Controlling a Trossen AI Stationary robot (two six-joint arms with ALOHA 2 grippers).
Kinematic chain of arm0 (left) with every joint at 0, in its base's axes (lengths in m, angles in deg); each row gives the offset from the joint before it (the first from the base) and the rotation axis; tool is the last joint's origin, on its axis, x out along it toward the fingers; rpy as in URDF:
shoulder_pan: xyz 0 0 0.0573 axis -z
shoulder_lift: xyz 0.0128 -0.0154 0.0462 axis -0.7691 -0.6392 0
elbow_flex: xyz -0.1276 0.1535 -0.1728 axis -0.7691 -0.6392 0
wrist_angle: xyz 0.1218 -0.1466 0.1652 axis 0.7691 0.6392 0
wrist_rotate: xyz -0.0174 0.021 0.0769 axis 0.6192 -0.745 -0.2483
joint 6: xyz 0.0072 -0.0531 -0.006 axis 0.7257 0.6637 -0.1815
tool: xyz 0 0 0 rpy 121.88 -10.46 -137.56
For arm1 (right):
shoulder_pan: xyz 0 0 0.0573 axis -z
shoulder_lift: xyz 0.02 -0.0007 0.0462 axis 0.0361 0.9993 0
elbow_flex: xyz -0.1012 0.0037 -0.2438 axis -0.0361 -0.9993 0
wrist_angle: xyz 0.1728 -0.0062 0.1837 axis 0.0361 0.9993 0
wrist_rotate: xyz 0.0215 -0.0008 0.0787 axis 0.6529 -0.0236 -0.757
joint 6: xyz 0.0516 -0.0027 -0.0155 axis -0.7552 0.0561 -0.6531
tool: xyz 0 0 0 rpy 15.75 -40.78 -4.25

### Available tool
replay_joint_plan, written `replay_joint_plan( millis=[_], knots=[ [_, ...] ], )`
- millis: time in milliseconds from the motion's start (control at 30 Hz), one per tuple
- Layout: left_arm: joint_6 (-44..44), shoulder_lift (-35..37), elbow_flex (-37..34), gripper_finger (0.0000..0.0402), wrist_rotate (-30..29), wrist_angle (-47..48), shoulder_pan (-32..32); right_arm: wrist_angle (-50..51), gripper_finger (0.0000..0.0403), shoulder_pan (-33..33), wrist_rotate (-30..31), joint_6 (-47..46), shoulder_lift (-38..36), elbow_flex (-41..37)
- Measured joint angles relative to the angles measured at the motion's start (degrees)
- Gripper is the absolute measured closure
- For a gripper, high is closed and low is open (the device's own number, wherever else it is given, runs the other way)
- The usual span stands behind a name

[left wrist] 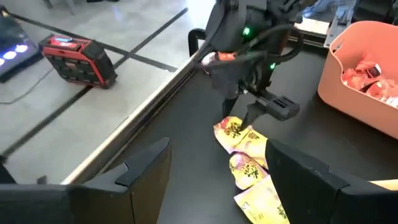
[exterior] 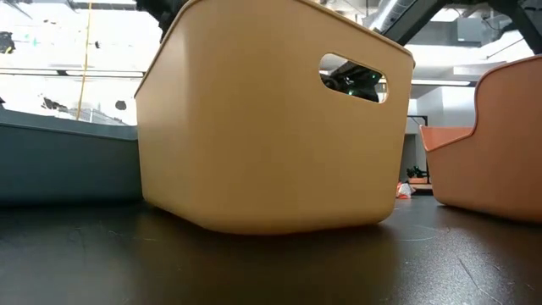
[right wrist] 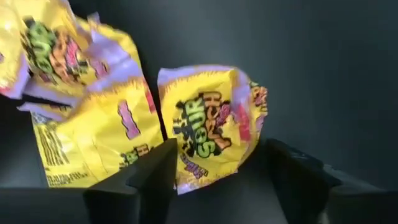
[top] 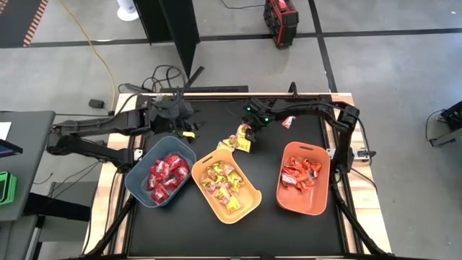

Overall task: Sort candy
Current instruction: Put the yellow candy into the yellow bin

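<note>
Several loose yellow candies (top: 240, 139) lie on the black table behind the yellow bin (top: 253, 204). My right gripper (right wrist: 217, 174) points down over them, open, with one yellow candy (right wrist: 211, 127) lying flat between its fingers. In the left wrist view the same gripper (left wrist: 249, 115) stands at the far end of the yellow candies (left wrist: 245, 158). My left gripper (left wrist: 217, 180) is open with nothing between its fingers, above the table behind the blue-grey bin (top: 137, 189). One orange-red candy (top: 288, 122) lies alone near the far edge. My right gripper comes at the yellow candy from above, one finger on each side of it. One fingertip (right wrist: 158, 165) overlaps the wrapper's edge (right wrist: 180, 171). I cannot tell whether it touches. The candy lies flat on the table.
The blue-grey bin holds red candies (top: 166, 173), the yellow bin yellow ones (top: 222, 180), and the orange bin (top: 297, 206) orange-red ones (top: 299, 172). All three stand in a row across the near half. Cables (top: 162, 76) lie on the floor beyond the far edge.
</note>
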Motion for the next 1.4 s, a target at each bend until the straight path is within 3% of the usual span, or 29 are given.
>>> replay_joint_plan(
  millis=[300, 533, 800, 967, 1100, 1300, 1400],
  knots=[
    [4.32, 1.23, -10.27, 0.0148, -0.02, -9.55, 0.00, -0.83, 0.0387, -0.05, -0.18, 0.17, 0.02, -0.02],
    [5.48, 1.25, -10.87, 0.0148, -0.01, -9.18, 0.02, -0.15, 0.0399, -0.35, -0.16, 0.47, -2.95, 0.88],
    [5.48, 1.23, -10.87, 0.0148, -0.03, -9.01, 0.04, 2.49, 0.0402, -3.95, -0.09, 3.92, -14.22, 1.03],
    [4.98, 1.23, -10.87, 0.0148, -0.14, -8.98, 0.04, 6.31, 0.0402, -11.43, -0.51, 9.02, -22.12, 1.05],
    [4.68, 1.21, -10.87, 0.0148, -0.48, -9.06, 0.04, 4.27, 0.0402, -19.10, -5.97, 9.53, -26.59, 1.08],
    [4.19, 0.91, -10.85, 0.0148, -2.08, -12.51, 0.04, -2.44, 0.0398, -29.02, -6.34, 9.55, -24.50, 1.16],
    [4.92, 0.46, -10.84, 0.0148, -2.07, -13.66, 0.04, -5.21, 0.0371, -30.85, -5.69, 8.18, -21.52, 1.14]
  ],
)
